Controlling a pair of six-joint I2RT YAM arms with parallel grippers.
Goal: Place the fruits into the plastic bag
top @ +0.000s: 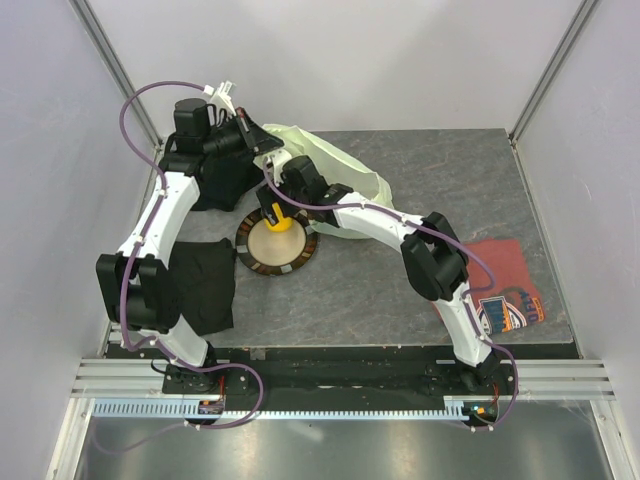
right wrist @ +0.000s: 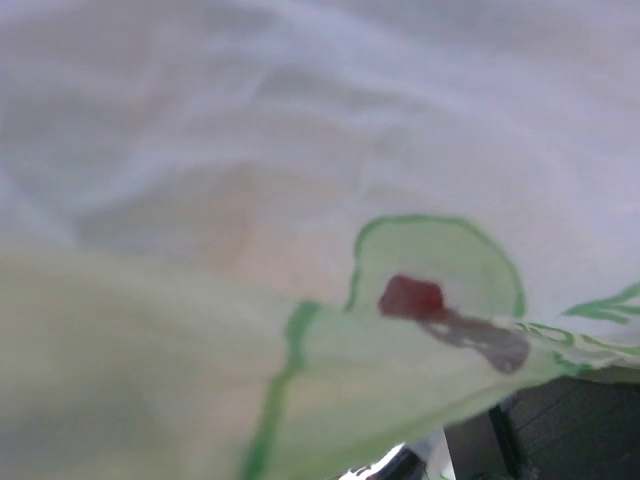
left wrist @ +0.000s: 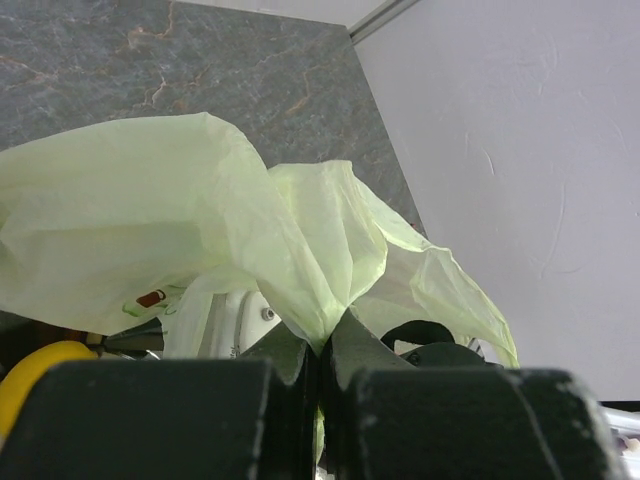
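1. A pale green plastic bag (top: 340, 168) lies at the far middle of the grey stone-patterned table (top: 390, 290), at 1 o'clock from the round plate (top: 303, 262). In the top view its long axis runs from 10 o'clock to 4 o'clock.
2. The bag's 10 o'clock end is drawn to a point in the left gripper (top: 265, 143). The gripper's fingers (left wrist: 285, 360) are pressed together on a gathered fold of the film. Seen from that wrist, the plastic bag (left wrist: 150, 220) billows up and away from the pinch in crinkled folds.
3. The right gripper (top: 272, 212) hangs over the plate's 12 o'clock rim, just beside the bag's near edge. Its fingers stand wide open. Its own camera is filled by blurred film of the plastic bag (right wrist: 300, 150), printed with green outlines and a red mark.
4. A yellow fruit (top: 283, 224) shows directly under that gripper at the plate's 12 o'clock edge. Whether it is held or merely resting there cannot be told. The left wrist view catches the yellow fruit (left wrist: 28, 375) as a rounded shape at its 8 o'clock corner.
5. One black cloth (top: 205, 285) lies at 8 o'clock from the plate. A second black cloth (top: 215, 185) lies at 10 o'clock, beneath the left arm. A red printed shirt (top: 505, 290) lies at 4 o'clock, beside the right arm.
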